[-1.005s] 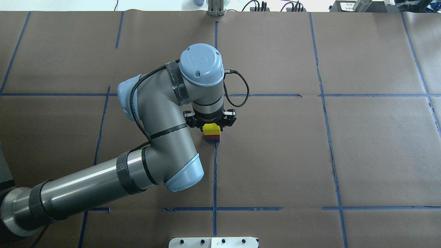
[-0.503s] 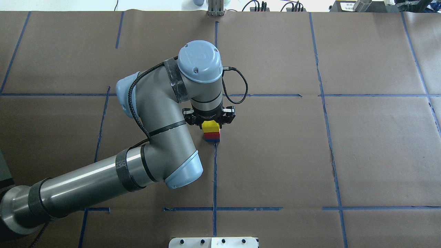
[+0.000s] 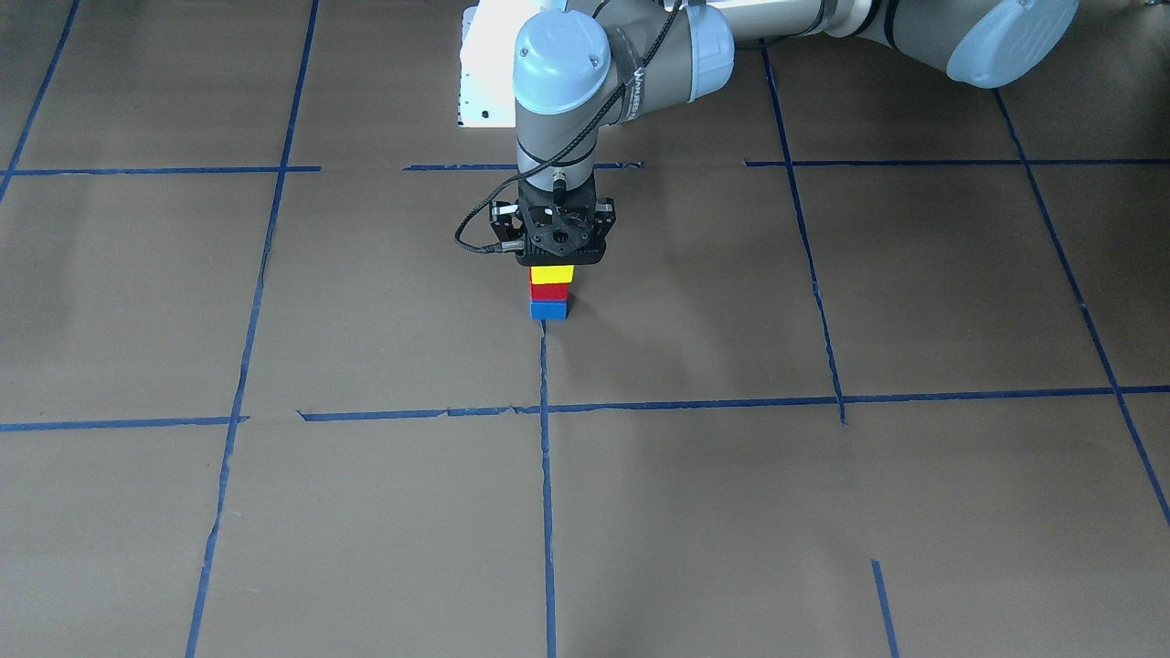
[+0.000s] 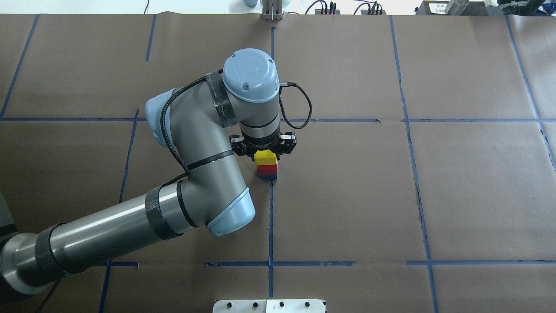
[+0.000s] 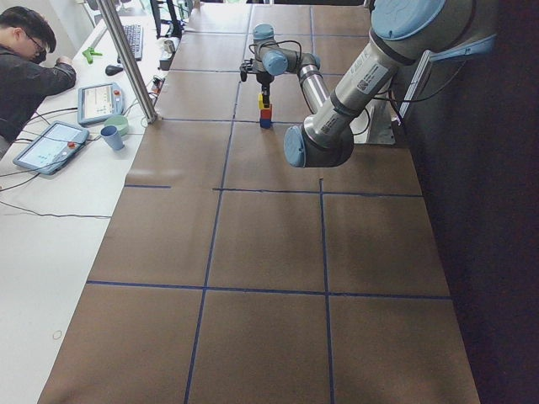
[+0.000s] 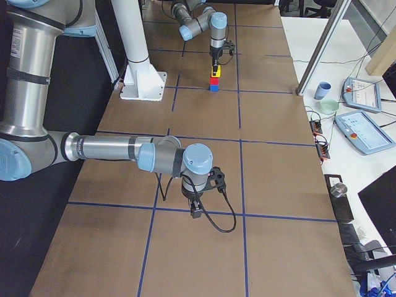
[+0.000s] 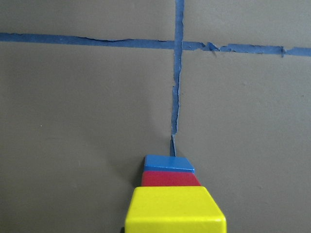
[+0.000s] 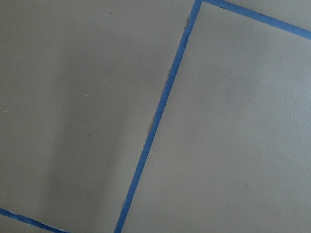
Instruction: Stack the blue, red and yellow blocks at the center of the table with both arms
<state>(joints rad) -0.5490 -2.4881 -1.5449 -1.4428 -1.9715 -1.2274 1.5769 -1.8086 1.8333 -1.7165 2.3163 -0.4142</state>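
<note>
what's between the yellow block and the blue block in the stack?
The red block, sandwiched between yellow block on top and blue block at the bottom. Clearest in the front-facing view; the left wrist view shows it too.

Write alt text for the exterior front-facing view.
A stack of three blocks, yellow block on red block on blue block, stands mid-table on brown paper gridded with blue tape. The left gripper hangs directly over it.

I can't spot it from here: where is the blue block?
The blue block sits at the table's centre, bottom of the stack, under the red block and yellow block.
</note>
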